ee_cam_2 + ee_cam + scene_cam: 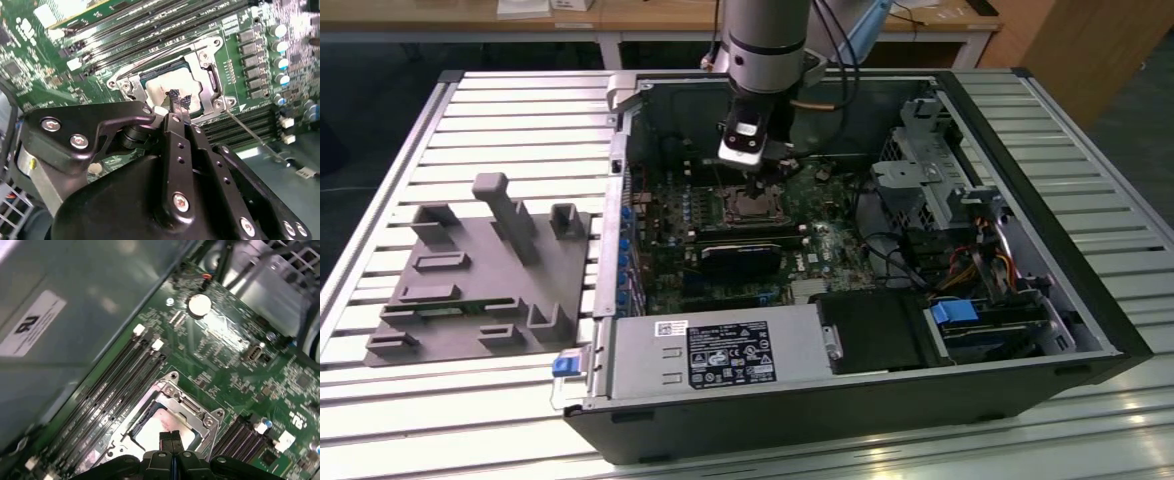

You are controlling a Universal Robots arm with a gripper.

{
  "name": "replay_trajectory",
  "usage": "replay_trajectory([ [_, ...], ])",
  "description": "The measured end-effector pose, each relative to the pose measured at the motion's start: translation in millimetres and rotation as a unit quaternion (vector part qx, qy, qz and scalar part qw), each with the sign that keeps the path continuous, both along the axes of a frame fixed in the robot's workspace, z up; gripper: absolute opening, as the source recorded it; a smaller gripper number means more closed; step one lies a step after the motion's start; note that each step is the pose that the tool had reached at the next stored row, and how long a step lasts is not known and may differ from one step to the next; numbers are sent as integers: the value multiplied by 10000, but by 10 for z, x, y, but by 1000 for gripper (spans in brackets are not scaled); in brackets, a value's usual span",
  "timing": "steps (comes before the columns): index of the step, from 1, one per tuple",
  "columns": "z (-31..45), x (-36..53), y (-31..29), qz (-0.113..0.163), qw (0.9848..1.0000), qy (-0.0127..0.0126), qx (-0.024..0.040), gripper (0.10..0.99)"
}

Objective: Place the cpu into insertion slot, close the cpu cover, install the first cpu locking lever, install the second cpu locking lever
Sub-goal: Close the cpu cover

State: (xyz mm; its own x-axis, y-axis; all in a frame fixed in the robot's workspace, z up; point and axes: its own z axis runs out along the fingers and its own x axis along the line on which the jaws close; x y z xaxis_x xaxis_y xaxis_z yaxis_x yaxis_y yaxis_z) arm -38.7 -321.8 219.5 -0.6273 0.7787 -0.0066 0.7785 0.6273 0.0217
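Inside an open computer case (1087,270) on a slatted table (520,110), the arm's claw (758,176) hangs just above the insertion slot (749,207), near the board's twelve o'clock edge in the exterior view. In both wrist views the claw (178,98) (171,436) is closed with nothing between its fingertips, poised over the cpu (162,85) (150,432). The chip lies seated in the slot, framed by the silver cpu cover (207,52) (187,402). A thin metal lever (250,132) juts from one socket corner. A grey fixture (487,265) sits at nine o'clock of the case.
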Motion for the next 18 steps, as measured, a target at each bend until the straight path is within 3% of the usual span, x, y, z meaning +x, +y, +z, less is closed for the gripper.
replay_trajectory([
  [4,-2,0,0,367,9993,0,0,102],
  [9,-3,0,0,816,9967,0,0,102],
  [14,-4,0,0,1272,9919,0,0,102],
  [18,-5,0,0,1630,9866,0,0,102],
])
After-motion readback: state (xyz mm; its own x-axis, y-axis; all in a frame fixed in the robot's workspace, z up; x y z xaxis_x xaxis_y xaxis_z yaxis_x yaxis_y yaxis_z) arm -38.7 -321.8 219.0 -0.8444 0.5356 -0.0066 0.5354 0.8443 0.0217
